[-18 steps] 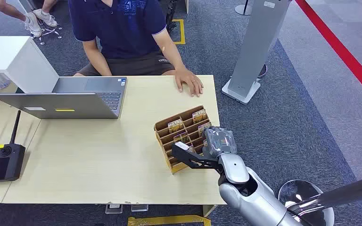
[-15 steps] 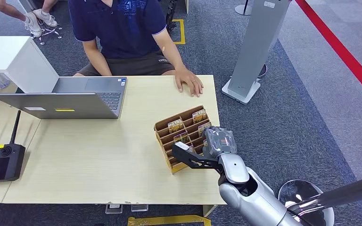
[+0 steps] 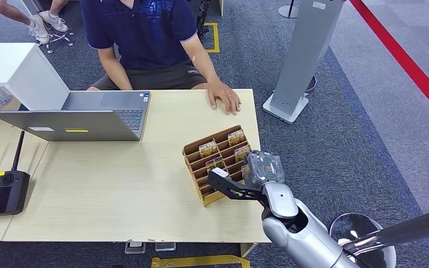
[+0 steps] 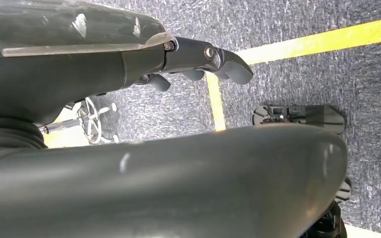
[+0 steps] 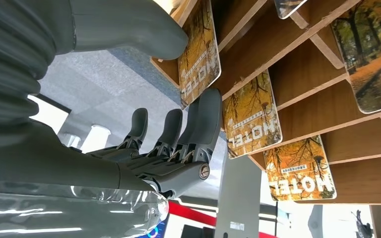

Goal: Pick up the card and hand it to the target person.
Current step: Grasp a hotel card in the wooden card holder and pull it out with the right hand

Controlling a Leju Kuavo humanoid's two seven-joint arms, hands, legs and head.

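Right hand (image 3: 261, 167) at the wooden card rack (image 3: 215, 162), against its 4 o'clock corner, silver arm coming in from 5 o'clock. In the right wrist view, thumb (image 5: 129, 27) and darker fingers (image 5: 206, 119) apart, either side of one hotel card (image 5: 198, 49) in the rack's end slot; fingers reaching to the card's edge, touching or just short cannot be told, card not lifted from its slot. More cards (image 5: 250, 114) printed with autumn trees and "HOTEL" in the neighbouring slots.

Rack on the pale wooden table (image 3: 117, 190), toward the 3 o'clock end. Open laptop (image 3: 78, 116) at 10 o'clock on the table, black device with two antennas (image 3: 0, 187) at 9 o'clock. Person in a dark blue shirt (image 3: 139, 28) seated at 12 o'clock, one hand (image 3: 223, 97) flat on the table, well apart from the rack.

Left hand (image 4: 198, 64) over grey carpet with a yellow line, fingers open and nearly straight, nothing in them.
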